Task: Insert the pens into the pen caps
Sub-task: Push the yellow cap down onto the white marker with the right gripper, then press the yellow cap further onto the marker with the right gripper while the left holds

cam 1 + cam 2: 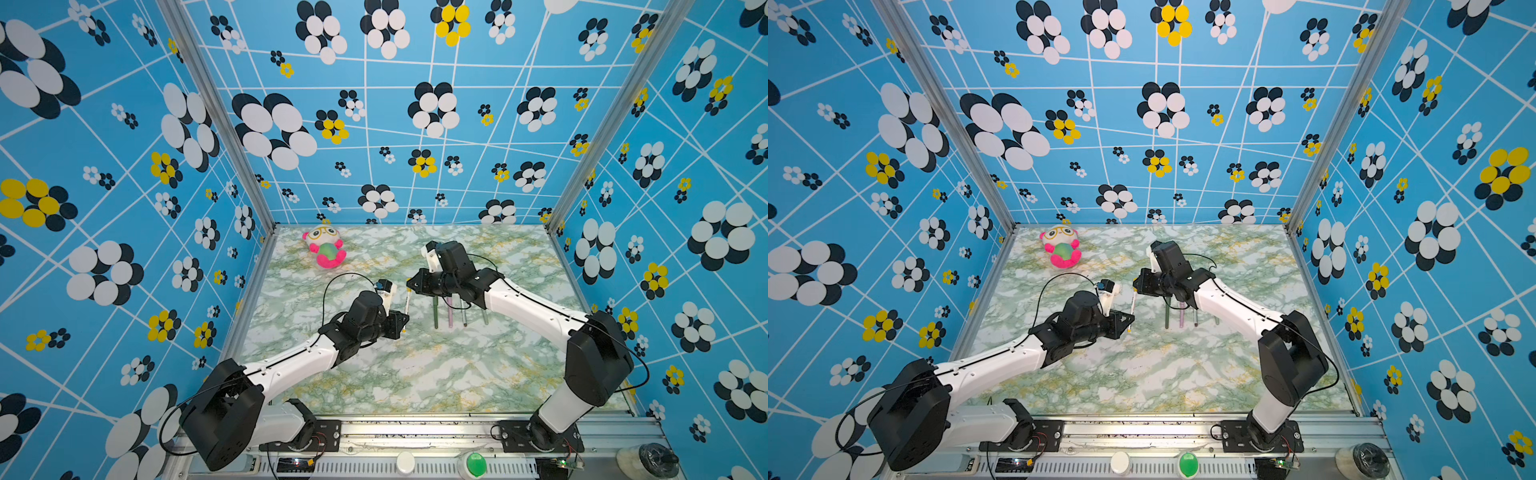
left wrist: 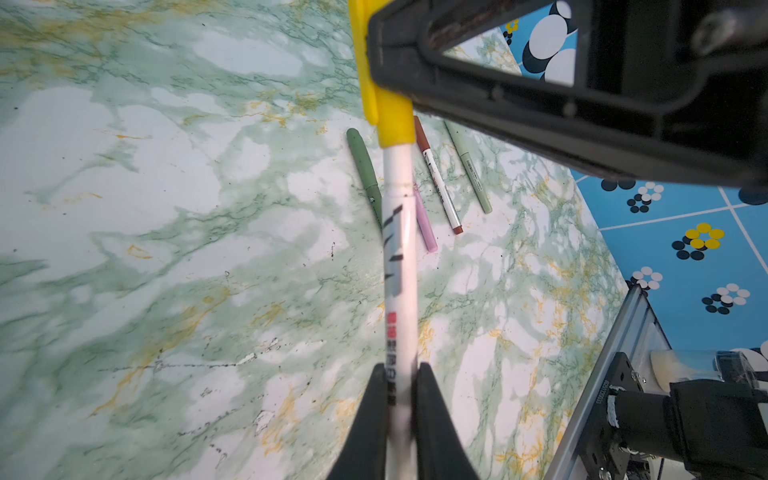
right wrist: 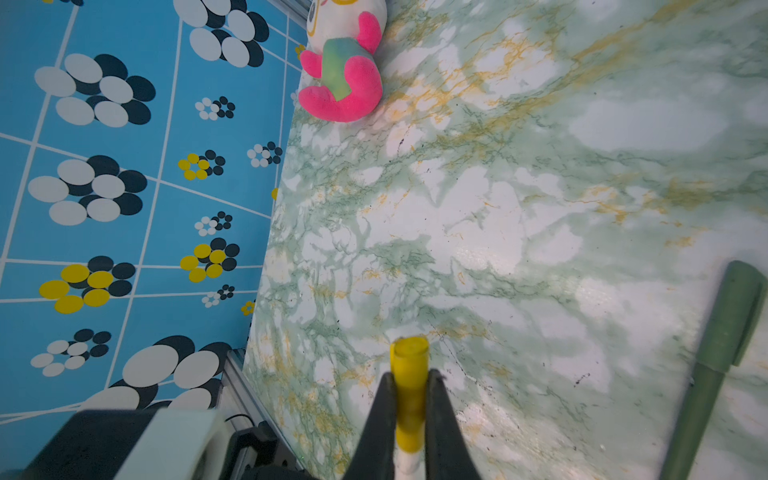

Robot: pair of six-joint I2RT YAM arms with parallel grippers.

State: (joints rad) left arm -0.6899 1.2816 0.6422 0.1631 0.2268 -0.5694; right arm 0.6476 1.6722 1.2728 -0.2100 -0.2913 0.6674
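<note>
Grip check: left gripper (image 2: 398, 374) pinches thin white plastic pen (image 2: 400, 257); right gripper (image 3: 409, 380) squeezes stubby yellow plastic cap (image 3: 409, 353) on it.

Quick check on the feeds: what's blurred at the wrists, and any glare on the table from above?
Left wrist view: the white pen blurs near the left gripper; the yellow cap and lying pens are sharper. Right wrist view: the cap is soft in the right gripper, the toy crisper. Both top views: even light, no glare on the table.
</note>
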